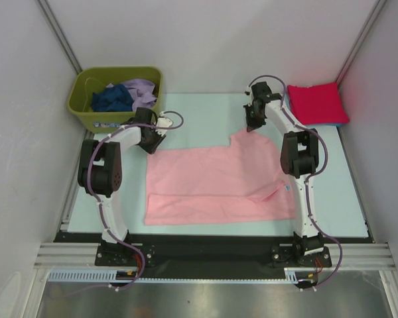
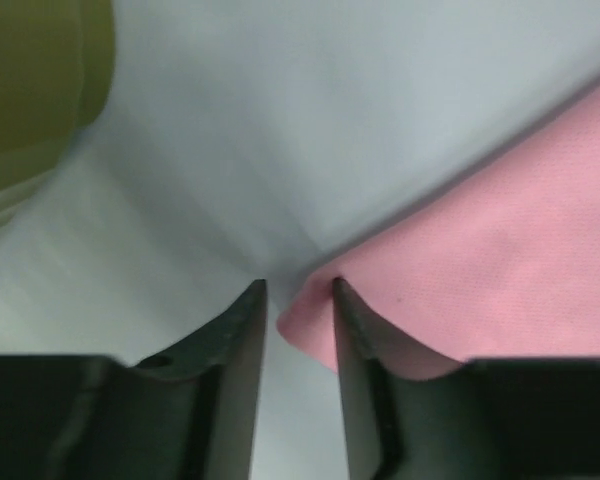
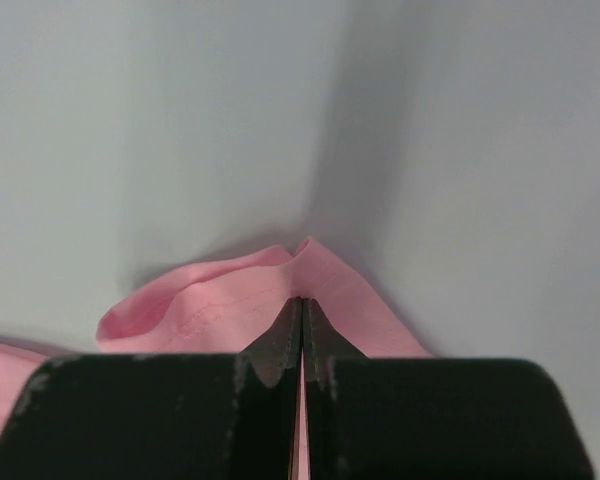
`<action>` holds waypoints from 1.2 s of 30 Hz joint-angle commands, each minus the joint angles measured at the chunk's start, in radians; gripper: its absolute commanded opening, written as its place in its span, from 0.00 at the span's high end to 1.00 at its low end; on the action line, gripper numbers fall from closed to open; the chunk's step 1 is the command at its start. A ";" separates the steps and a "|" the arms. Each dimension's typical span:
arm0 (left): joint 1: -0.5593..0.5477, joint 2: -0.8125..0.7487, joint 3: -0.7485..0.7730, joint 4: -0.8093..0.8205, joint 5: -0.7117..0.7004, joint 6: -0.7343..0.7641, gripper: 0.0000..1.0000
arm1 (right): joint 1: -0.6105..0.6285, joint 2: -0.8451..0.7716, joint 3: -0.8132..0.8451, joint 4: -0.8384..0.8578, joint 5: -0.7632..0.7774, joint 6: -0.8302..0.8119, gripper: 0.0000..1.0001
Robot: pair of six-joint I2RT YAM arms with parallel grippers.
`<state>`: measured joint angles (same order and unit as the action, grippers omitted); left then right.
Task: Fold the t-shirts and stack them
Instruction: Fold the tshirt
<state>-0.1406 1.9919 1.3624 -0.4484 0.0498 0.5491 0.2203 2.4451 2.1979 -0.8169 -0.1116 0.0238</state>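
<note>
Our right gripper (image 3: 302,302) pinches the far hem of the pink t-shirt (image 1: 212,185) lying toward the table (image 1: 345,199)'s near edge, our left gripper (image 2: 300,290) spread at its far-left corner, readying a two-handed fold, we reckon.

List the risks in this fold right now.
1. The left claw is open with only the corner tip of the pink shirt between its fingers; closing may miss it or grip too little.
2. The right claw pinches a small bunched edge; lifting alone could drag the shirt askew.
</note>
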 commanded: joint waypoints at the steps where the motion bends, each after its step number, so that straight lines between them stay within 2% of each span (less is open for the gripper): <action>1: 0.006 -0.005 0.015 -0.077 0.126 0.057 0.66 | 0.002 -0.035 -0.018 0.005 -0.007 0.001 1.00; 2: 0.006 -0.018 0.009 -0.122 0.157 0.067 0.69 | 0.001 -0.049 -0.027 0.007 -0.008 0.001 1.00; 5: 0.006 -0.082 -0.038 -0.151 0.242 0.112 0.95 | 0.001 -0.145 -0.105 0.021 0.012 0.025 1.00; 6: 0.006 -0.102 -0.055 -0.141 0.249 0.120 1.00 | 0.001 -0.174 -0.134 0.050 0.019 0.031 1.00; 11: 0.003 -0.238 -0.114 -0.064 0.233 0.153 1.00 | 0.004 -0.411 -0.428 0.150 0.044 0.094 1.00; 15: -0.005 -0.315 -0.152 -0.039 0.219 0.199 1.00 | 0.011 -0.668 -0.686 0.199 0.105 0.106 1.00; 21: -0.048 -0.470 -0.284 -0.061 0.232 0.348 1.00 | 0.036 -0.957 -1.077 0.202 0.154 0.192 1.00; 22: -0.057 -0.488 -0.317 -0.071 0.231 0.391 1.00 | 0.037 -1.039 -1.115 0.194 0.164 0.203 1.00; 29: -0.096 -0.633 -0.496 -0.124 0.190 0.528 1.00 | 0.050 -1.305 -1.354 0.159 0.191 0.291 1.00; 33: -0.114 -0.670 -0.595 -0.078 0.171 0.542 1.00 | 0.051 -1.373 -1.461 0.212 0.187 0.350 1.00; 36: -0.146 -0.689 -0.634 -0.046 0.147 0.546 1.00 | 0.053 -1.339 -1.440 0.164 0.222 0.401 1.00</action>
<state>-0.2600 1.3464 0.7555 -0.5362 0.2100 1.0477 0.2672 1.0882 0.7444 -0.6598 0.0662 0.3485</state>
